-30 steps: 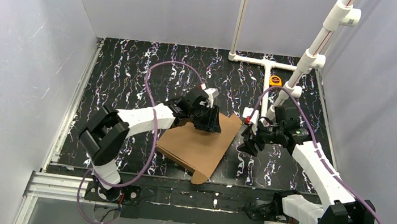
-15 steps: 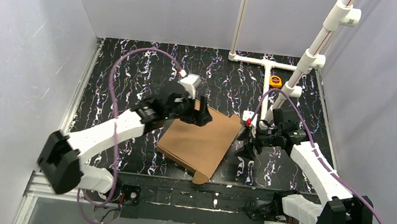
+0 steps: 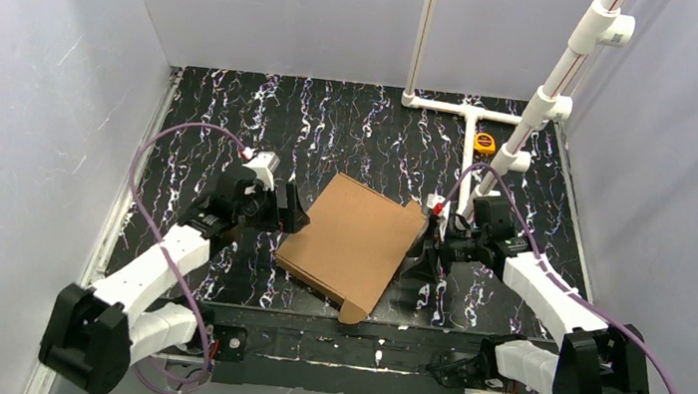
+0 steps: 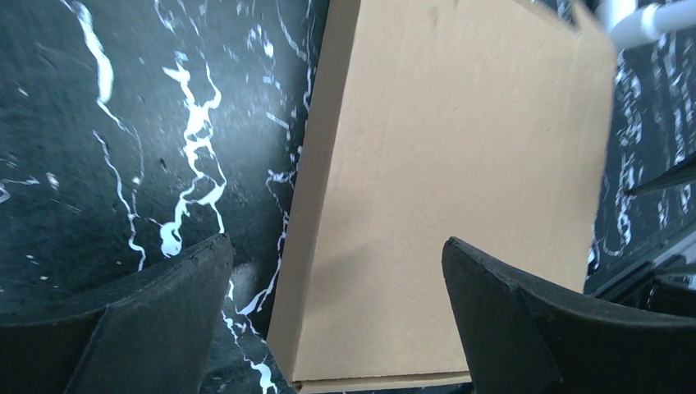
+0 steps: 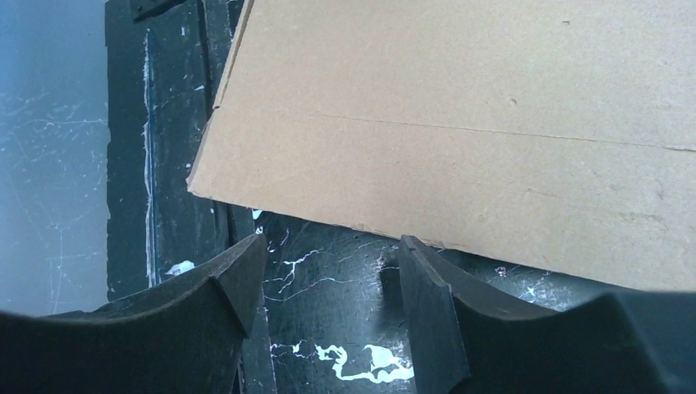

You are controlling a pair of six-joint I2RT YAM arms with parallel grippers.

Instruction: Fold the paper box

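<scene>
Your left gripper (image 3: 291, 208) stands with its fingers (image 4: 164, 320) spread wide. Nothing lies clamped between them and they grip nothing. In the left wrist view the two pads frame one side of the paper box (image 3: 351, 243). From above, the tips sit just beside the box's left edge, apart from the cardboard.

Your right gripper (image 3: 426, 255) has its fingers (image 5: 238, 287) parted to a moderate gap, narrower than the left pair. Only bare tabletop shows in that gap. The tips point at the box's right edge and come very near it. You cannot tell from either view whether they touch it. Neither gripper holds anything.

The paper box lies flat on the black marbled table (image 3: 235, 113), between the two grippers and turned at an angle to the table's edges. It appears closed, with a plain brown panel uppermost. A rounded tab (image 3: 351, 312) sticks out at its near corner, close to the table's front edge.

Limits of view:
- The closed top panel hides the inside of the box.
- Both wrist views cut the box off. In the left wrist view its far side runs behind the right-hand pad. In the right wrist view it runs out of frame at the top and right.
- A small orange item (image 3: 484, 141) beside the white pipe frame (image 3: 536, 110) at the back is too small to identify.
</scene>
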